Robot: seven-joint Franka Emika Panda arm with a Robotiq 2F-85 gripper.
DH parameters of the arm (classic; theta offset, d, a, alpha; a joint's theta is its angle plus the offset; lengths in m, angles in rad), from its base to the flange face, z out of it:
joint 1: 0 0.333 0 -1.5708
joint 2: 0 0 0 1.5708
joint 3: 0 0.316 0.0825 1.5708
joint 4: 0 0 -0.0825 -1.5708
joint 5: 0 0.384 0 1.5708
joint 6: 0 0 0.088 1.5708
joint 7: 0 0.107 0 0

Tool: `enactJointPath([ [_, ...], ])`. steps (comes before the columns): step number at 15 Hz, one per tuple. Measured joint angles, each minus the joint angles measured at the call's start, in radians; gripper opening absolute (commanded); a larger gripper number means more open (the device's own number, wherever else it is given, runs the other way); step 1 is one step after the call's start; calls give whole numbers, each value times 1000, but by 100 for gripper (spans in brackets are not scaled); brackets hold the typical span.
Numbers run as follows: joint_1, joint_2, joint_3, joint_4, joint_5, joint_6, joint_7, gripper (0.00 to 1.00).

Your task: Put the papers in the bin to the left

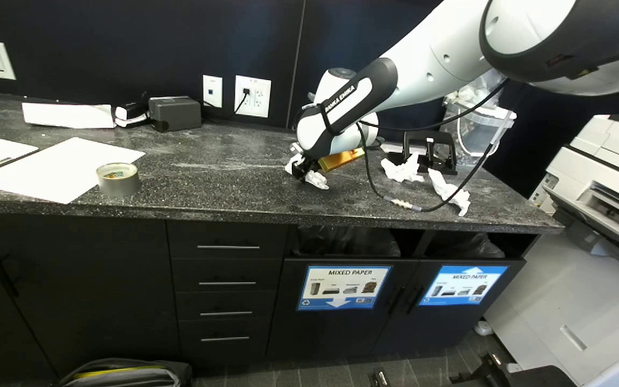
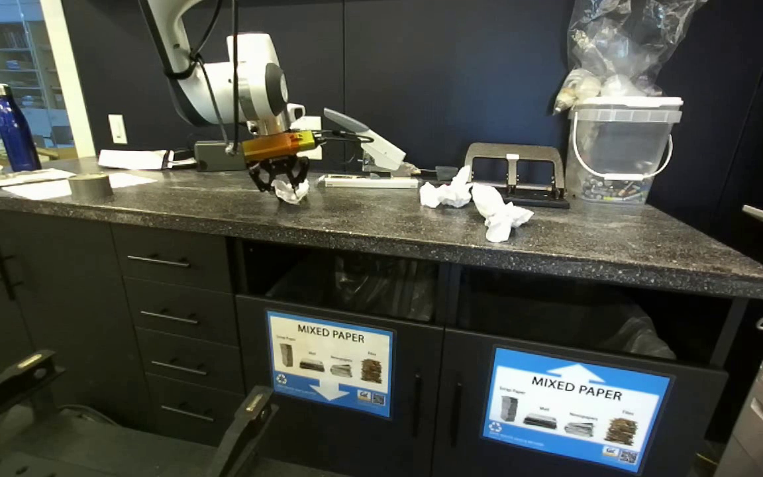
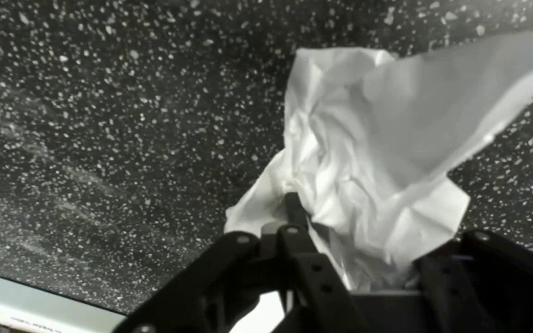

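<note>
Three crumpled white papers lie on the dark speckled counter. One paper (image 3: 340, 152) sits between the fingers of my gripper (image 3: 363, 240); one fingertip (image 3: 295, 208) presses into its folds, while the opposite fingertip is hidden behind the sheet. In an exterior view the gripper (image 2: 282, 184) points down over this paper (image 2: 292, 192), low at the counter. Whether the jaws grip it I cannot tell. A second paper (image 2: 446, 193) and a third paper (image 2: 501, 213) rest farther right, near each other. Below the counter's front edge is the bin (image 1: 342, 242), lined with a dark bag, above the mixed-paper sign (image 1: 344, 287).
A hole punch (image 2: 517, 172), a stapler (image 2: 371, 142) and a clear bucket (image 2: 620, 152) stand at the back. Another lined compartment (image 1: 465, 246) with a bluer sign adjoins the bin. Tape (image 1: 118, 179), flat sheets (image 1: 57, 166) and a grey box (image 1: 175, 113) are on the left.
</note>
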State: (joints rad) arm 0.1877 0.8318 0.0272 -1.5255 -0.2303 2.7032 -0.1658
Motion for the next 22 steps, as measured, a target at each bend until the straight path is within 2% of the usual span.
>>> enactJointPath([
  [3,-20,-24,29,0,14,-114,-21,3],
  [4,-34,-35,49,-2,30,-172,-37,7],
  [6,-66,-61,85,-17,68,-275,-68,7],
  [9,-108,-115,109,-87,117,-347,-94,7],
  [14,-180,-251,114,-307,187,-312,-105,6],
  [22,-297,-491,112,-749,332,-107,-163,6],
])
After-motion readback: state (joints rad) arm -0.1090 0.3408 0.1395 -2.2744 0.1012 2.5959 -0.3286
